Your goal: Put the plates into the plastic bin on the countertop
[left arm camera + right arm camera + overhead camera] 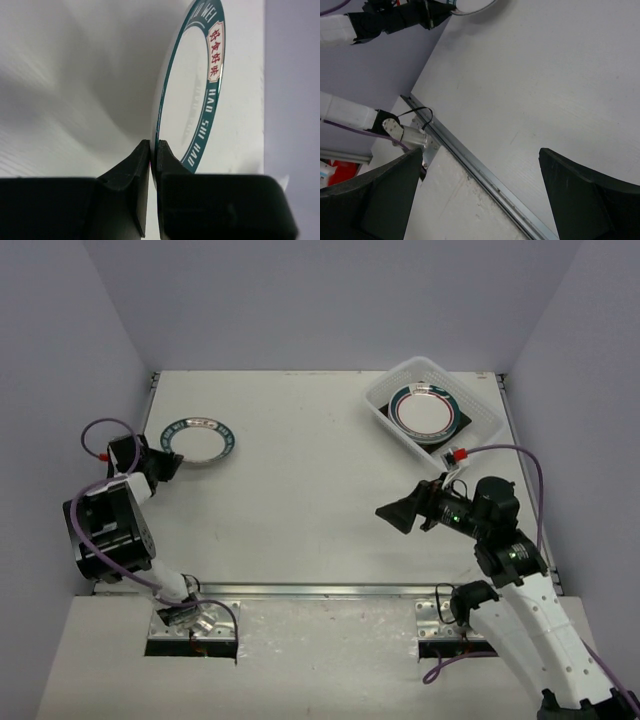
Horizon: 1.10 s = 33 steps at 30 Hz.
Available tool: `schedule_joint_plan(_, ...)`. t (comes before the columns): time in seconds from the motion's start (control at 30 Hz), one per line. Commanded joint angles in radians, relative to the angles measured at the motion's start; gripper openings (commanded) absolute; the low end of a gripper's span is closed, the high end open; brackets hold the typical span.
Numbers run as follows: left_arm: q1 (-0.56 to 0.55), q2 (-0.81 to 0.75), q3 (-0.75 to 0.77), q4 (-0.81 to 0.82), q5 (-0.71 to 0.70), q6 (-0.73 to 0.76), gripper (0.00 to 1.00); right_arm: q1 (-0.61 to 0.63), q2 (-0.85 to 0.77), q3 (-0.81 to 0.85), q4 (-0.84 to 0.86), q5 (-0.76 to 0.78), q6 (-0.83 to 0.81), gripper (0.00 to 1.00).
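Observation:
My left gripper (168,462) is shut on the near rim of a round white plate (200,441) with a teal rim and red characters, and holds it above the left side of the countertop (300,490). In the left wrist view the plate (195,85) stands edge-on between my closed fingertips (153,150). The translucent plastic bin (478,435) stands at the far right and holds a stack of plates (424,410), a round teal-and-red rimmed one on top. My right gripper (395,518) is open and empty, hovering over the right middle of the countertop; it also shows in the right wrist view (480,195).
A metal strip (320,590) runs along the countertop's front edge, seen too in the right wrist view (485,175). Purple-grey walls close in the left, back and right. Purple cables loop at both arms.

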<state>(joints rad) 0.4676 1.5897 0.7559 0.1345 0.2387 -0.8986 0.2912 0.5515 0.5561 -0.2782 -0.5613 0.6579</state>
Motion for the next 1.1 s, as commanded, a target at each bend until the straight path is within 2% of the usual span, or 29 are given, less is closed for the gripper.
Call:
schedule_joint_plan(0.0, -0.096, -0.179, -0.052, 0.076, 0.212, 0.067, 0.0, 0.005, 0.105, 0.027, 0.127, -0.044, 0.008, 0.99)
schedule_joint_plan(0.13, -0.212, -0.261, -0.118, 0.11, 0.384, 0.119, 0.0, 0.006, 0.366, 0.072, 0.267, -0.123, 0.095, 0.99)
schedule_joint_plan(0.23, -0.296, -0.294, -0.16, 0.133, 0.477, 0.13, 0.0, 0.014, 0.614, 0.199, 0.309, -0.167, 0.117, 0.99)
schedule_joint_plan(0.4, -0.428, -0.364, -0.223, 0.197, 0.557, 0.094, 0.0, 0.076, 0.891, 0.382, 0.292, -0.099, 0.073, 0.99)
schedule_joint_plan(0.63, -0.522, -0.463, -0.281, 0.204, 0.599, 0.063, 0.0, 0.113, 1.038, 0.431, 0.29, 0.008, 0.066, 0.98)
schedule_joint_plan(0.67, -0.526, -0.473, -0.29, 0.204, 0.602, 0.063, 0.0, 0.114, 1.046, 0.424, 0.302, 0.009, 0.073, 0.92)
schedule_joint_plan(0.7, -0.529, -0.48, -0.298, 0.204, 0.603, 0.063, 0.0, 0.114, 1.052, 0.414, 0.326, -0.003, 0.089, 0.82)
schedule_joint_plan(0.73, -0.531, -0.49, -0.309, 0.201, 0.601, 0.065, 0.0, 0.114, 1.053, 0.404, 0.358, -0.029, 0.11, 0.65)
schedule_joint_plan(0.77, -0.531, -0.491, -0.315, 0.198, 0.597, 0.068, 0.0, 0.115, 1.054, 0.391, 0.409, -0.073, 0.132, 0.28)
schedule_joint_plan(0.8, -0.531, -0.489, -0.318, 0.187, 0.594, 0.074, 0.0, 0.116, 1.053, 0.384, 0.428, -0.084, 0.154, 0.11)
schedule_joint_plan(0.83, -0.531, -0.487, -0.32, 0.176, 0.591, 0.083, 0.0, 0.119, 1.049, 0.379, 0.443, -0.091, 0.175, 0.0)
schedule_joint_plan(0.87, -0.532, -0.483, -0.315, 0.158, 0.583, 0.094, 0.01, 0.124, 1.043, 0.377, 0.449, -0.086, 0.186, 0.0)
schedule_joint_plan(0.9, -0.531, -0.482, -0.306, 0.124, 0.568, 0.101, 0.06, 0.126, 1.035, 0.375, 0.45, -0.077, 0.188, 0.0)
schedule_joint_plan(0.93, -0.531, -0.486, -0.285, 0.099, 0.54, 0.124, 0.36, 0.126, 1.026, 0.371, 0.452, -0.072, 0.193, 0.0)
schedule_joint_plan(0.97, -0.531, -0.487, -0.277, 0.056, 0.507, 0.152, 0.46, 0.125, 1.022, 0.365, 0.454, -0.071, 0.201, 0.0)
schedule_joint_plan(1.0, -0.531, -0.5, -0.228, -0.048, 0.429, 0.206, 0.65, 0.115, 1.01, 0.355, 0.452, -0.051, 0.213, 0.0)
schedule_joint_plan(1.03, -0.531, -0.521, -0.153, -0.18, 0.329, 0.272, 0.94, 0.1, 0.991, 0.342, 0.449, -0.02, 0.226, 0.0)
schedule_joint_plan(1.07, -0.531, -0.545, -0.138, -0.263, 0.309, 0.285, 1.0, 0.097, 0.974, 0.34, 0.448, 0.006, 0.229, 0.0)
